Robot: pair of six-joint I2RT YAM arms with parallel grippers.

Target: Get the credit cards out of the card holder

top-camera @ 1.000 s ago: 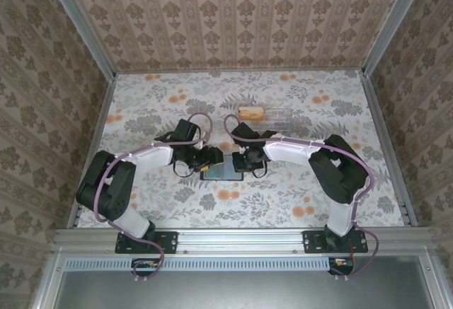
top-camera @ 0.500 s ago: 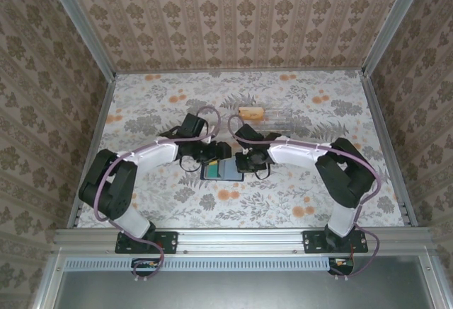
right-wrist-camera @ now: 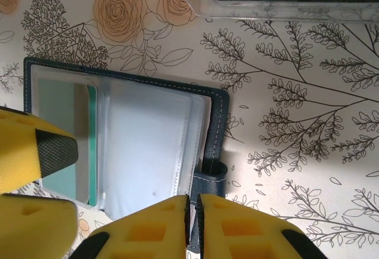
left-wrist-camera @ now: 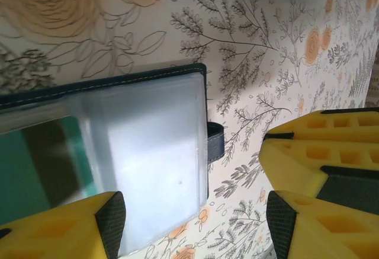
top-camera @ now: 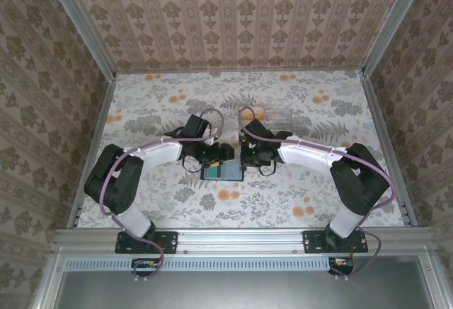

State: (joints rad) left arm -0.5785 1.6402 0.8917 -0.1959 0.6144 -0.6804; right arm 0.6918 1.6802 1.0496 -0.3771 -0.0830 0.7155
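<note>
Right wrist: right tool [right-wrist-camera: 192, 211] clenched at card holder [right-wrist-camera: 148, 134] strap [right-wrist-camera: 211, 175].
Left wrist: left tool [left-wrist-camera: 192, 217] released, one finger [left-wrist-camera: 59, 229] over card holder.

The left arm [top-camera: 152, 150] and right arm [top-camera: 304, 155] have black joints, white middles and thin purple cables [top-camera: 212, 114]. Flat black feet [top-camera: 164, 240] sit at 7 and 5 o'clock. Their yellow block fingers [left-wrist-camera: 320, 229] have black tips.
</note>
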